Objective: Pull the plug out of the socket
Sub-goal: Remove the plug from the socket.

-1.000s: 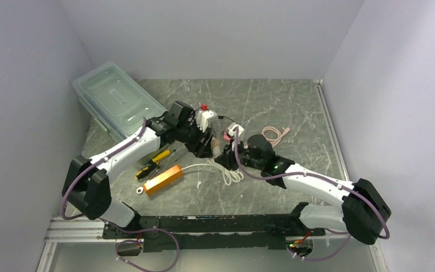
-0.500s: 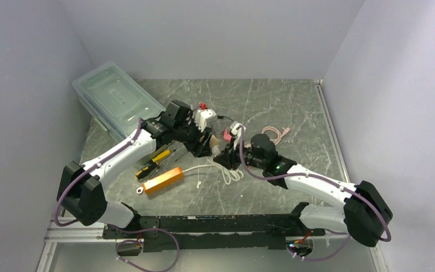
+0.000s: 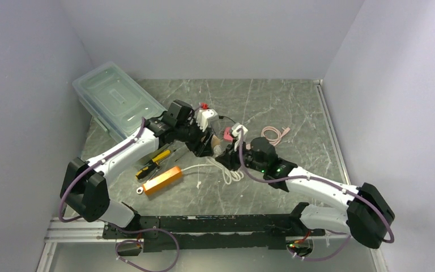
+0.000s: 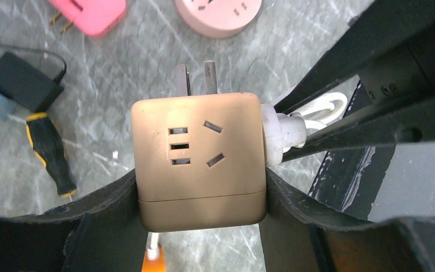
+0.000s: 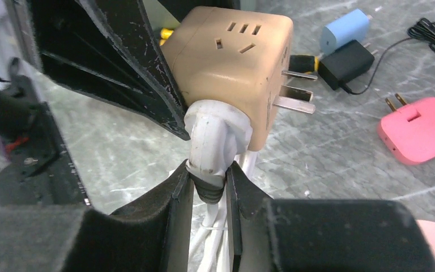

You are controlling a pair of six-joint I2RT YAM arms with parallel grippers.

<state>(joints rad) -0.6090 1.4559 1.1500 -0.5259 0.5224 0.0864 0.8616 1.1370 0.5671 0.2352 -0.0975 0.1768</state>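
Tan plastic socket cube (image 4: 198,161) hangs above the marbled grey surface (image 3: 294,107), clamped on two opposite sides by the left end effector (image 4: 201,195), whose fingers stand apart by the cube's width. Two metal prongs (image 4: 195,76) jut from the cube's far face in the left wrist view. The white plug (image 5: 215,141) sits in a side face of the cube, pressed flush against it and not pulled out. The right end effector (image 5: 208,187) is nearly closed, pinching the plug's neck just below the cube, and the white cord (image 3: 226,170) trails down from there. Beyond the cube, a pink adapter (image 5: 419,136), a black charger (image 5: 345,65) and a blue adapter (image 5: 345,31) lie on the surface. Well left of the cube stands a clear plastic bin (image 3: 116,102).
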